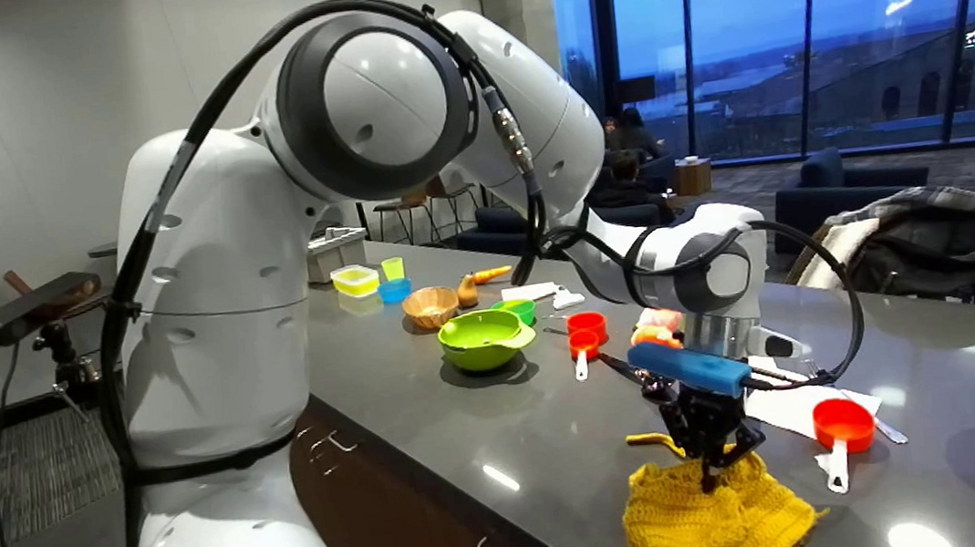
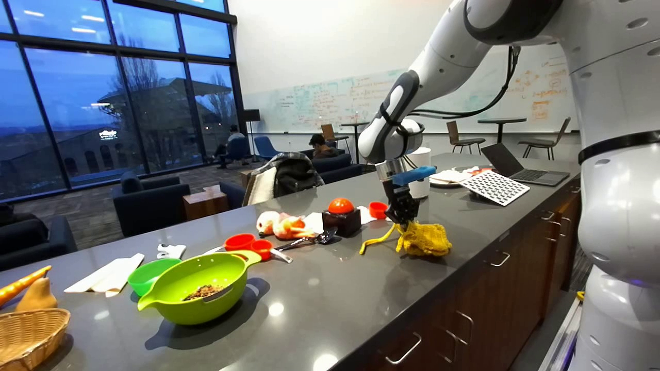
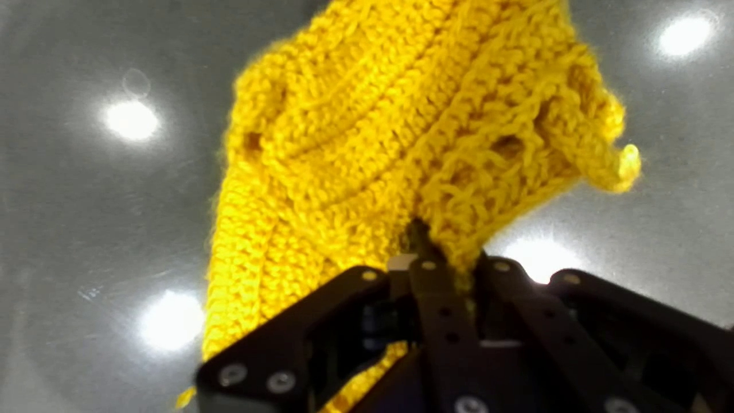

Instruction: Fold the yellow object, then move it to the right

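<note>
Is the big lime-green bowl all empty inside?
No, in an exterior view a little heap of brown bits lies inside the lime-green bowl.

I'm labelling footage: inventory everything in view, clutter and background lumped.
Knitted piece: 1, yellow, in tool
Counter: 1, grey, below tool
Mixing bowl: 1, lime, counter
Measuring cups: 3, red, counter
Domed box: 1, dark and orange, counter
Basket: 1, tan, near squash
Squash: 1, tan, by carrot
Carrot: 1, orange, by squash
Bin: 1, grey, counter's end
Laptop: 1, dark, counter
Perforated panel: 1, white, by laptop
Small clutter: many, mixed, counter
Seats, people, windows, whiteboard: various, mixed, background
Arm: 1, white, over counter
Tool: 1, black, gripping knitted piece
</note>
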